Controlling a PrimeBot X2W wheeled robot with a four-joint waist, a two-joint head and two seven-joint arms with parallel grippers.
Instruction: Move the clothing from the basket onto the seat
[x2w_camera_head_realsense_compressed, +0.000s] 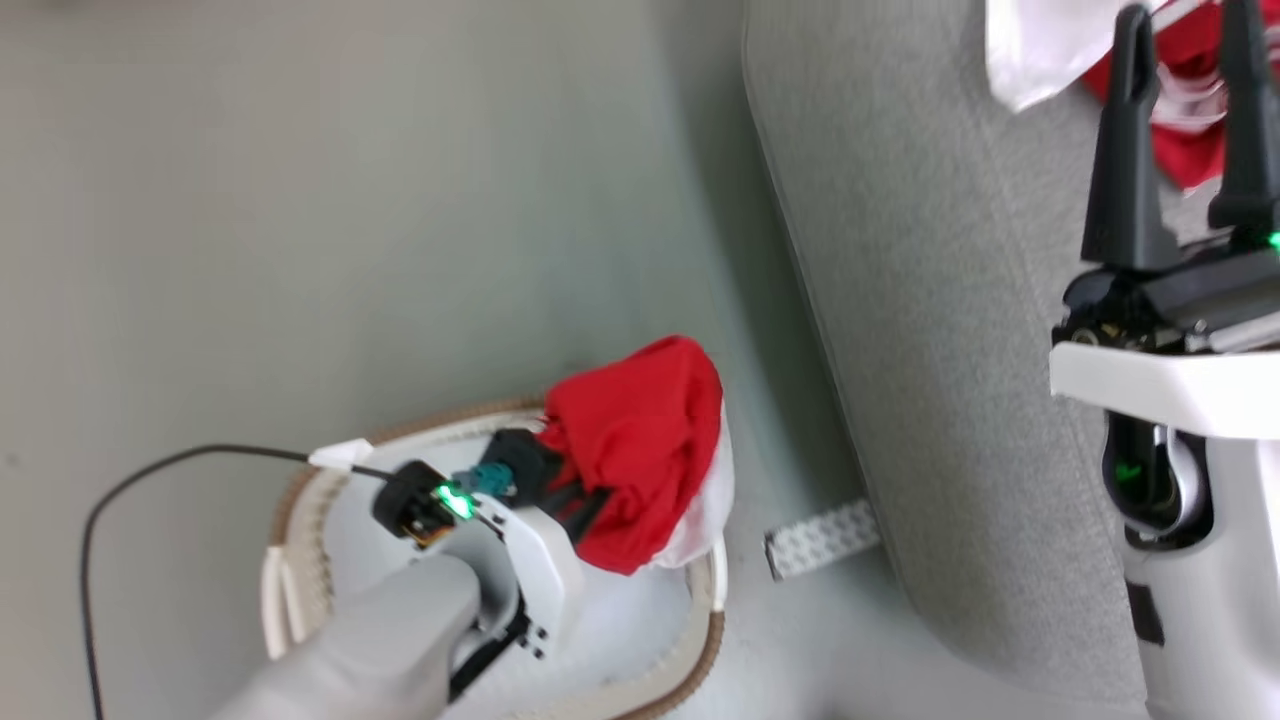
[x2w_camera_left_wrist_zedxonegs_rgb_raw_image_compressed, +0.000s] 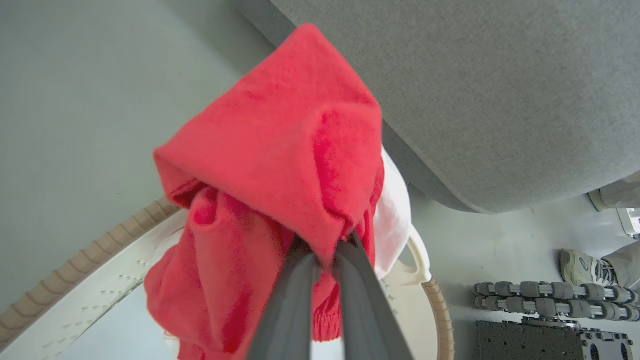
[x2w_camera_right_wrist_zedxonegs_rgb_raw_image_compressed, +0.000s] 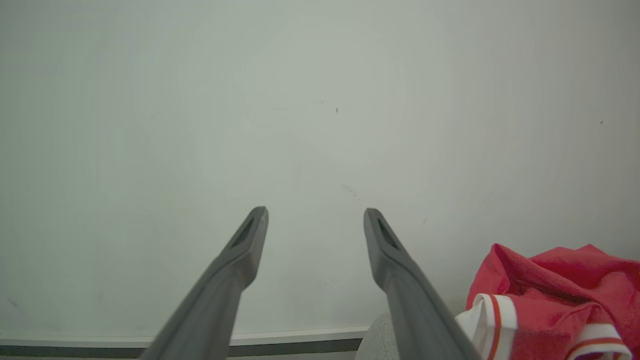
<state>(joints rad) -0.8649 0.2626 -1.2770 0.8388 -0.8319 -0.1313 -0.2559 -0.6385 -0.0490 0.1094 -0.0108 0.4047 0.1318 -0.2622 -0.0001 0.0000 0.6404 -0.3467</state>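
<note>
A red garment with a white panel (x2w_camera_head_realsense_compressed: 640, 450) hangs bunched over the white basket (x2w_camera_head_realsense_compressed: 300, 520) with the tan woven rim. My left gripper (x2w_camera_head_realsense_compressed: 570, 500) is shut on this clothing; in the left wrist view the red cloth (x2w_camera_left_wrist_zedxonegs_rgb_raw_image_compressed: 280, 165) drapes over the pinched fingertips, above the basket (x2w_camera_left_wrist_zedxonegs_rgb_raw_image_compressed: 100, 295). The grey seat (x2w_camera_head_realsense_compressed: 930, 300) lies to the right, its edge (x2w_camera_left_wrist_zedxonegs_rgb_raw_image_compressed: 475, 90) close behind the held cloth. Another red and white garment (x2w_camera_head_realsense_compressed: 1190, 90) lies on the seat at the top right. Above it my right gripper (x2w_camera_head_realsense_compressed: 1185, 40) stands open and empty, with that garment (x2w_camera_right_wrist_zedxonegs_rgb_raw_image_compressed: 550, 300) at its lower right.
A black cable (x2w_camera_head_realsense_compressed: 140, 490) runs over the pale floor left of the basket. A perforated white strip (x2w_camera_head_realsense_compressed: 820, 538) lies on the floor between basket and seat. A person's shoe (x2w_camera_left_wrist_zedxonegs_rgb_raw_image_compressed: 582, 267) and a grey roller wheel of a wheeled base stand on the floor beside the seat.
</note>
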